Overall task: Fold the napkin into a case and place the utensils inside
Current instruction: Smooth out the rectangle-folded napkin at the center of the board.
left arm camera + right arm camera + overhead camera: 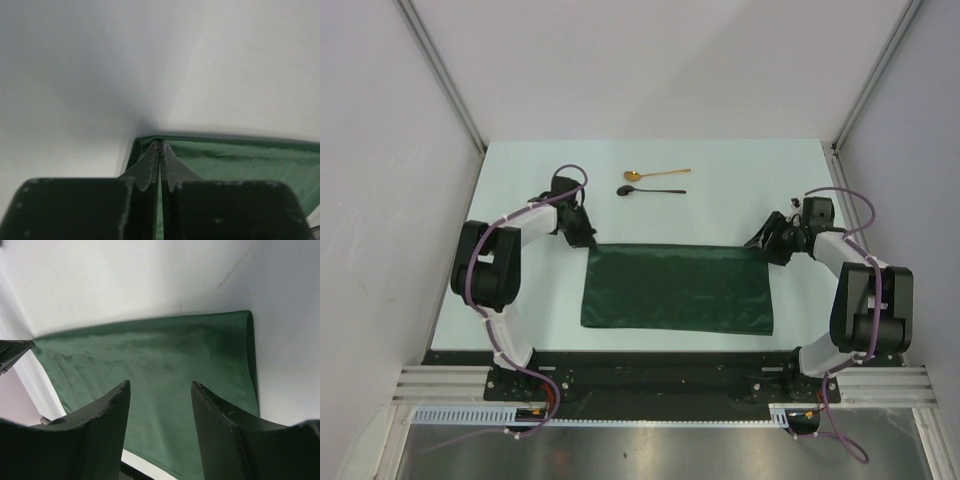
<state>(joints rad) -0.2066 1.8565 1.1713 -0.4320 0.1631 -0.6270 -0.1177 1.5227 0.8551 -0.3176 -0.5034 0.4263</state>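
The dark green napkin lies flat on the table as a wide folded rectangle. My left gripper is at its far left corner, and in the left wrist view the left gripper is shut with the tips pinching the folded edge of the napkin. My right gripper hangs at the far right corner, and in the right wrist view the right gripper is open over the napkin with nothing between its fingers. Behind the cloth lie the utensils, a gold spoon and a black spoon.
The pale table is closed in by white walls at the left, right and back. Both spoons lie side by side about midway between the napkin's far edge and the back wall.
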